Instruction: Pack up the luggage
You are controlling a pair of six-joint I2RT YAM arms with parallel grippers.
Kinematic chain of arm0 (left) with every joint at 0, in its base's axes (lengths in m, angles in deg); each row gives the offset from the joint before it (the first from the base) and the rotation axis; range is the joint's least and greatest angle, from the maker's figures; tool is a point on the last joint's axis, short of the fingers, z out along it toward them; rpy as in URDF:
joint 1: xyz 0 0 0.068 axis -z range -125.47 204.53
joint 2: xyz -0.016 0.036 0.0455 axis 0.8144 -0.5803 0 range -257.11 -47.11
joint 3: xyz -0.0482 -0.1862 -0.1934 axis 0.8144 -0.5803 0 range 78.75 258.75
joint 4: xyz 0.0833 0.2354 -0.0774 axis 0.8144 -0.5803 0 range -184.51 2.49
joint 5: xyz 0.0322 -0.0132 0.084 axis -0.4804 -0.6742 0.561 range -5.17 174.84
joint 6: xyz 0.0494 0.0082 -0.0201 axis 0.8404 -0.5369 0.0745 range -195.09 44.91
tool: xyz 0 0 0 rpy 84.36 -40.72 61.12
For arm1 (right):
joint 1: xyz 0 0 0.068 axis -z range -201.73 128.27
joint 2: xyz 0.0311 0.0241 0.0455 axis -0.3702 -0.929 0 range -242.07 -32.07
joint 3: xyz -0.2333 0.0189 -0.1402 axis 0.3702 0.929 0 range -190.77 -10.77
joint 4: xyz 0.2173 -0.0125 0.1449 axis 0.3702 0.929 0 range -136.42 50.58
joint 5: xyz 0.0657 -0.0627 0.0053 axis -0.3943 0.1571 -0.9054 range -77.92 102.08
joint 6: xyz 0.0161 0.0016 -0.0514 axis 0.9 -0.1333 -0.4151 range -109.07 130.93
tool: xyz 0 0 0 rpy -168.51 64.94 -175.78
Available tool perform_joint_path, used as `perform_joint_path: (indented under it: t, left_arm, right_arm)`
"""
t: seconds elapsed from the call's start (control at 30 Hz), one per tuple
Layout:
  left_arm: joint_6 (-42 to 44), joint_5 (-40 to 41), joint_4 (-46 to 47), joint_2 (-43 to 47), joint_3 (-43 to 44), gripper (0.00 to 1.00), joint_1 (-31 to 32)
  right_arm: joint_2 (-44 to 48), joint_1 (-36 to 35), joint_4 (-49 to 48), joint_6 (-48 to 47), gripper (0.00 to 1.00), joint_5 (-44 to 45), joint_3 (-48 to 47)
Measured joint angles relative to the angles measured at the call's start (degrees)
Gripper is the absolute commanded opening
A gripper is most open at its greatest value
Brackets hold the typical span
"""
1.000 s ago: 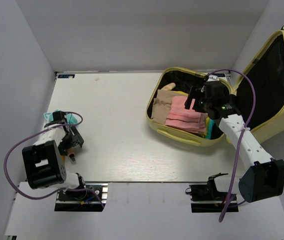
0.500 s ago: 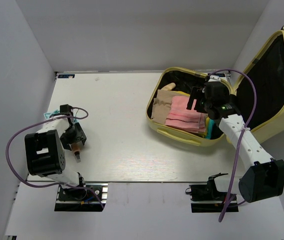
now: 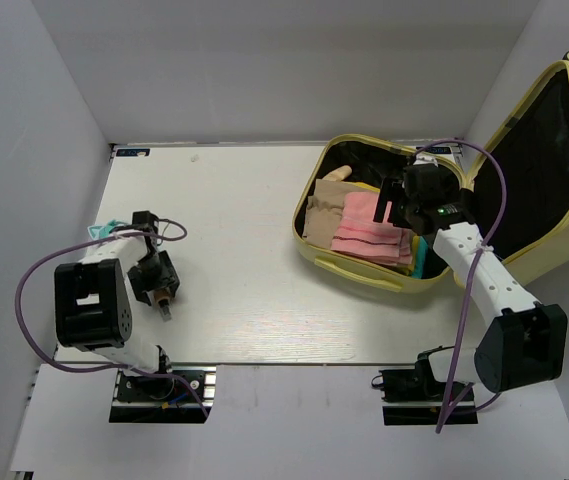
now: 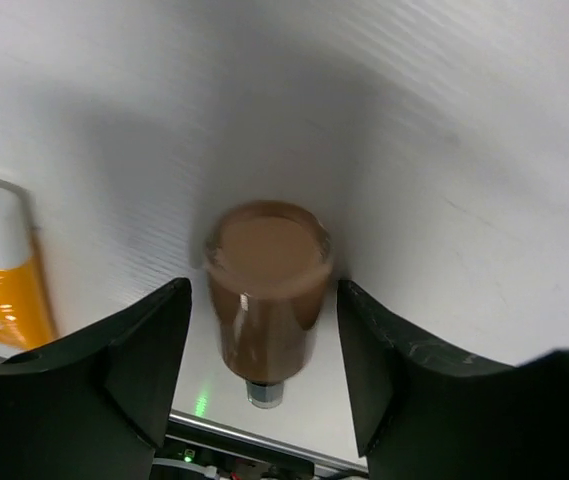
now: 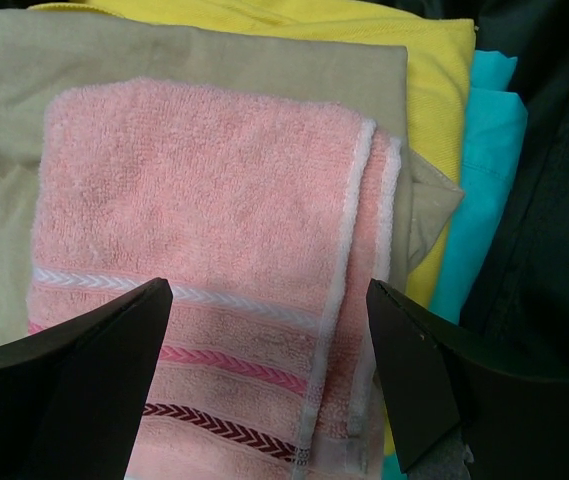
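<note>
Lit brightly and evenly from overhead, softly shadowed on the counter (image 3: 244, 250), smeared by motion blur around the brown bottle (image 4: 267, 285), crisp on the pink towel (image 5: 204, 270) between dark, unfocused jaws.

The left arm (image 3: 89, 305) is folded at lower left, its left gripper (image 3: 164, 298) angled down, fingers (image 4: 134, 360) parted. The right arm (image 3: 484, 275) reaches toward upper right, its right gripper (image 3: 394, 200) spread wide.

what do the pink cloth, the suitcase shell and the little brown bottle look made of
Pink cloth: terry cotton by the look, fuzzy matte loops, woven stripes.
Luggage shell: likely hard plastic, smooth pale yellow, moulded rounded rim.
Brown bottle: smooth plastic or glass; too blurred to tell.
</note>
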Motion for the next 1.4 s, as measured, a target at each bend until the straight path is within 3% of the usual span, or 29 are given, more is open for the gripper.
perform_joint_path:
  t: [0.13, 0.23, 0.43, 0.63, 0.73, 0.87, 1.0, 1.17, 1.27, 1.3, 1.33, 1.37, 1.4]
  left_arm:
    - [-0.7, -1.42, 0.02, -0.07, -0.44, 0.4, 3.08]
    - [-0.94, -1.66, -0.26, -0.66, 0.0, 0.29, 4.72]
    - [-1.07, -1.55, -0.57, -1.51, 1.38, 0.14, 8.5]
    - [4.35, -6.05, 0.13, -2.86, 13.53, 0.12, 18.21]
    - [12.7, -7.61, 4.37, -6.34, 27.43, 0.19, 27.02]
    - [25.31, -10.73, 11.28, -15.96, 46.27, 0.19, 37.4]
    - [33.79, -12.28, 16.26, -28.13, 62.1, 0.27, 42.38]
    - [41.66, -8.74, 31.28, -36.63, 64.06, 0.34, 45.53]
    - [47.25, -6.45, 41.94, -42.64, 65.96, 0.43, 46.97]
    - [49.27, -5.81, 44.83, -45.51, 68.04, 0.47, 47.47]
    - [51.28, -5.16, 47.3, -48.78, 71.25, 0.61, 48.04]
    - [53.09, -4.83, 49.83, -52.11, 74.51, 0.94, 48.59]
    - [54.88, -4.37, 52.19, -55.15, 77.42, 0.99, 49.13]
  right_arm:
    - [0.02, 0.02, 0.33, 0.31, 0.85, -0.24, -0.02]
    - [0.26, 0.02, 0.42, 0.66, 0.85, -0.9, -0.02]
    - [3.04, 0.02, 0.42, 1.55, 0.85, -2.99, 0.02]
    - [7.45, 0.02, 0.0, 1.95, 0.85, -3.85, 0.44]
    - [10.25, 0.02, -1.16, 1.92, 0.85, -4.55, 1.51]
    - [12.81, 0.02, -1.62, 1.73, 0.85, -4.39, 2.12]
    - [13.66, 0.02, -1.75, 1.01, 0.85, -3.28, 2.12]
    - [14.27, 0.04, -2.05, 0.31, 0.85, -1.79, 2.58]
    - [14.51, 0.04, -2.1, 0.2, 0.85, -1.36, 2.97]
    - [14.51, 0.04, -2.14, 0.2, 0.85, -1.2, 2.97]
    - [14.51, 0.04, -2.14, 0.17, 0.85, -1.07, 2.97]
    - [14.51, 0.04, -2.21, 0.17, 0.85, -0.92, 2.97]
    - [14.51, 0.04, -2.21, 0.17, 0.85, -0.76, 2.97]
